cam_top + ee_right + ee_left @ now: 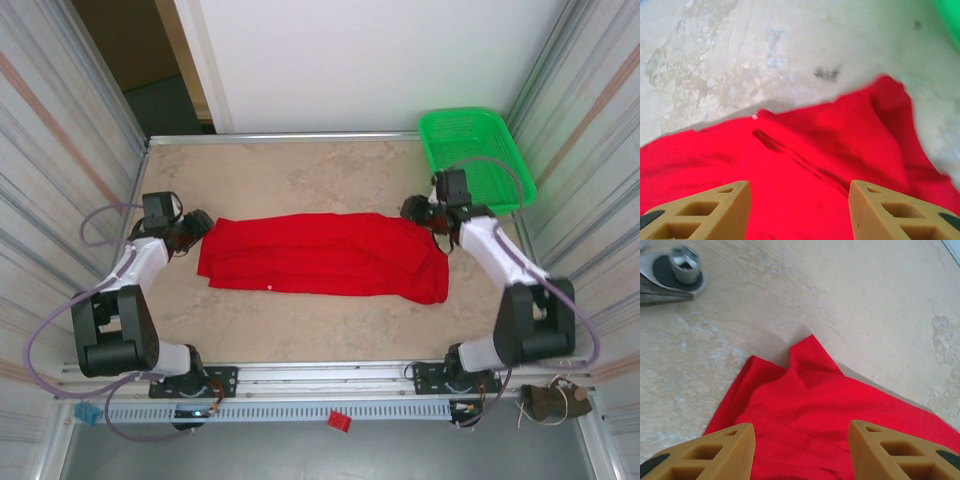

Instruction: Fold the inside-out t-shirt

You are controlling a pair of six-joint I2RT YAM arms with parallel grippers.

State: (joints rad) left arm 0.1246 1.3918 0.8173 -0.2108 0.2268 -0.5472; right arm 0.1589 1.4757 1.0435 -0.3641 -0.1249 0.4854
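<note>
The inside-out t-shirt (pixel 325 256) lies on the table as a long red folded band running left to right. My left gripper (pixel 193 232) sits at its left end, jaws apart, with the red cloth (pixel 810 410) lying flat below and between the tan fingers (pixel 725 452). At the band's right end my right gripper (pixel 425 215) stands open as well. Its tan fingers (pixel 720 210) straddle creased red cloth (pixel 805 170) without pinching it. The right wrist view is slightly blurred.
A green mesh basket (pixel 475 155) stands at the back right corner, just behind the right arm. A metal bolt and bracket (pixel 682 267) sit at the table's left edge. Corrugated walls close in both sides. Bare tabletop (pixel 300 170) lies behind the shirt.
</note>
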